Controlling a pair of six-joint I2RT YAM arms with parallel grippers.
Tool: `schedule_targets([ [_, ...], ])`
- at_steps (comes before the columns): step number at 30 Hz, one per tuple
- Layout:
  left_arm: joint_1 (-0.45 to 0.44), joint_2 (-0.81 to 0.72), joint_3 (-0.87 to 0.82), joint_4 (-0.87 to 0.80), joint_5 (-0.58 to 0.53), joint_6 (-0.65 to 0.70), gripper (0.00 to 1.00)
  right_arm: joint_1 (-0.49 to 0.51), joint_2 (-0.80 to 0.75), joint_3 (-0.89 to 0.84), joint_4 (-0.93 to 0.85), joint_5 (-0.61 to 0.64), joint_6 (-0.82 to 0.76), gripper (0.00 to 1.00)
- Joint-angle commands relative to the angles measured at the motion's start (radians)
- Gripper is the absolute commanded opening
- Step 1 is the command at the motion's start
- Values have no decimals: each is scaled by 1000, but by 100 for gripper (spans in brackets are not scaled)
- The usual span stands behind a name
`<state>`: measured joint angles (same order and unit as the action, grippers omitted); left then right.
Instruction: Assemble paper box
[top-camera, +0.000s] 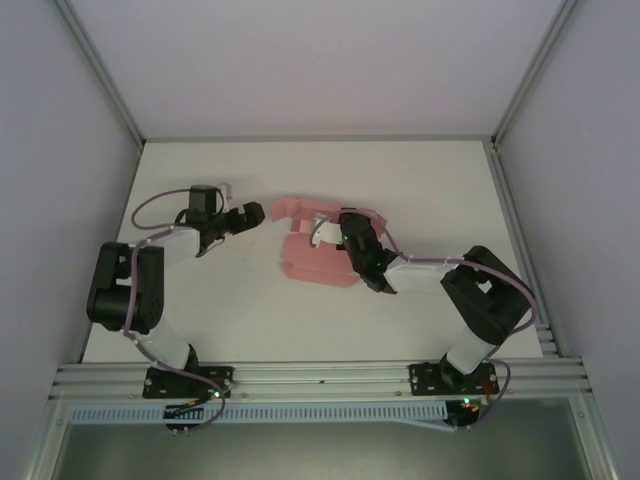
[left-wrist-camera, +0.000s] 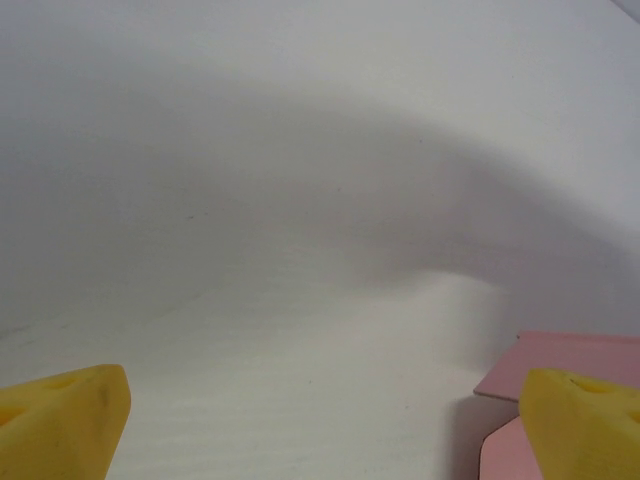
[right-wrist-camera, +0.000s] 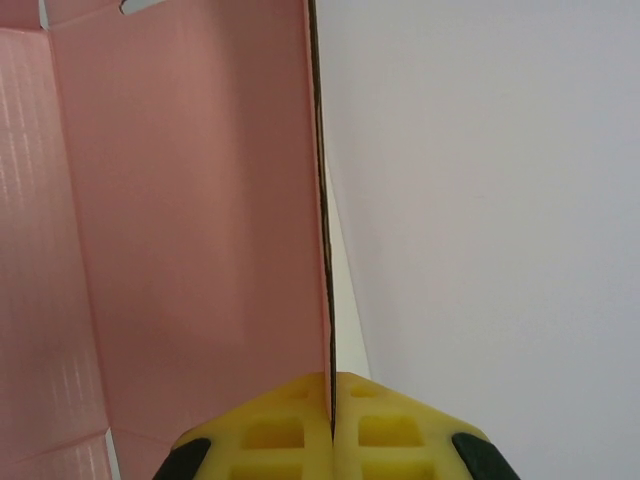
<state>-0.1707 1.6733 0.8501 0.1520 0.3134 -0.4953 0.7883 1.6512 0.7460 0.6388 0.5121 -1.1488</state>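
The paper box (top-camera: 312, 252) lies near the middle of the desk (top-camera: 420, 180), a little toward the far edge, and it looks only partly built. From above it reads as a pink sheet with some panels raised and others lying flat, not a closed rectangle. In the right wrist view, 1 panel stands upright beside a creased neighbour, so at least 1 fold is formed. By my judgement the remaining walls have yet to be brought up and the flaps tucked or locked.

The right tool (right-wrist-camera: 331, 388) is closed on the thin edge of that upright panel, with the card pinched between its 2 yellow pads. The left tool (left-wrist-camera: 320, 432) hangs with its jaws spread wide and nothing between them, just off the box's left side, its right finger near a pink corner.

As a container the box holds nothing; the inner faces that show are bare pink card
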Motion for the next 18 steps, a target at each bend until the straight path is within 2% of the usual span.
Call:
schedule_targets([
  [1, 3, 56, 62, 68, 39, 14, 100, 4, -13, 1, -26, -22, 31, 0],
  [5, 4, 143, 142, 55, 58, 50, 100, 5, -23, 4, -49, -34, 40, 0],
  [9, -7, 166, 139, 113, 191, 91, 98, 4, -27, 6, -64, -23, 57, 0],
  [14, -53, 124, 74, 130, 287, 163, 82, 5, -21, 14, -61, -5, 66, 0],
  [18, -84, 57, 2, 164, 329, 223, 76, 5, -28, 23, -88, -12, 76, 0],
])
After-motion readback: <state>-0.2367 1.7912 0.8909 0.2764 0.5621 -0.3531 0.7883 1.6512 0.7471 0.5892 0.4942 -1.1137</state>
